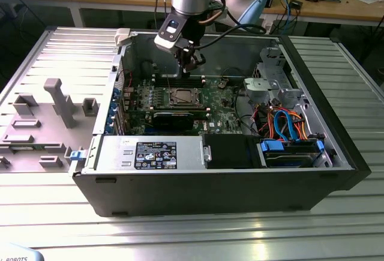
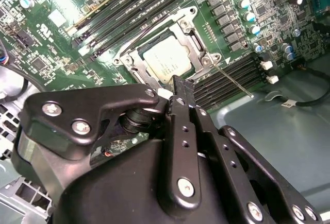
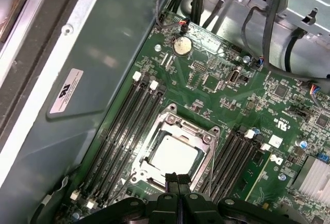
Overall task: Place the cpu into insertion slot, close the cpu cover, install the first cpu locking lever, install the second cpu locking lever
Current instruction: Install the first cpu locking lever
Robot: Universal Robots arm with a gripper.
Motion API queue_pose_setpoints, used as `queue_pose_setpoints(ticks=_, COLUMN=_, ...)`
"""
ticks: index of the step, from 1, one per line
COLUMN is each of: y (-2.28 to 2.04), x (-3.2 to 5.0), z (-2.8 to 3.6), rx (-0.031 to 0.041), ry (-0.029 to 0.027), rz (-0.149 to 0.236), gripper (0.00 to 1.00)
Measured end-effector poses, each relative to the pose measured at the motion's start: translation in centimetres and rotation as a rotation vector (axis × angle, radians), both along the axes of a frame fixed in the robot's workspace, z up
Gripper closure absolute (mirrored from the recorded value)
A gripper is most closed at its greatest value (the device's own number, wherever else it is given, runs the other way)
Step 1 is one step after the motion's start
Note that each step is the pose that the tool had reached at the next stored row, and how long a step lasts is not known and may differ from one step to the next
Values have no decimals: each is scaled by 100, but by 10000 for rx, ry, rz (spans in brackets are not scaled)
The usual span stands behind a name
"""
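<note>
Black two-finger gripper (image 3: 176, 177) pinched narrow, empty. It hovers over the dull silver-grey square cpu (image 3: 174, 154), which sits in the silver-rimmed insertion slot (image 3: 140, 171), thin silver frame cpu cover (image 3: 206, 140) down.

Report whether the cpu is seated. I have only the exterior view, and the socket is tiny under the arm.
Observer: In the first wrist view the cpu lies flat in the insertion slot. The cpu cover appears to be down around it.
Operator: Check the locking levers.
Observer: In the second wrist view one thin locking lever sticks out from the slot's corner across the memory slots, seemingly unlatched.
Operator: Give me the tool's state.
Observer: In the first wrist view the tool is shut and empty, hanging over the slot's edge.
</note>
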State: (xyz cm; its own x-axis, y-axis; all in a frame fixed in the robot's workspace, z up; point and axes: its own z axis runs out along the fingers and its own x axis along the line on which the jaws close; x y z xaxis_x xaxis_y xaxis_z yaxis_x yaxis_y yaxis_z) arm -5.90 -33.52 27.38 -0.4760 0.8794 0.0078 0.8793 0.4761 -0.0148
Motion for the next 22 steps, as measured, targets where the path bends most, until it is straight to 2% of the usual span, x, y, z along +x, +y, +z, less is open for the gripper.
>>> queue_pose_setpoints(ticks=22, y=0, x=-3, z=0, rx=0, ry=0, rz=1285, gripper=89)
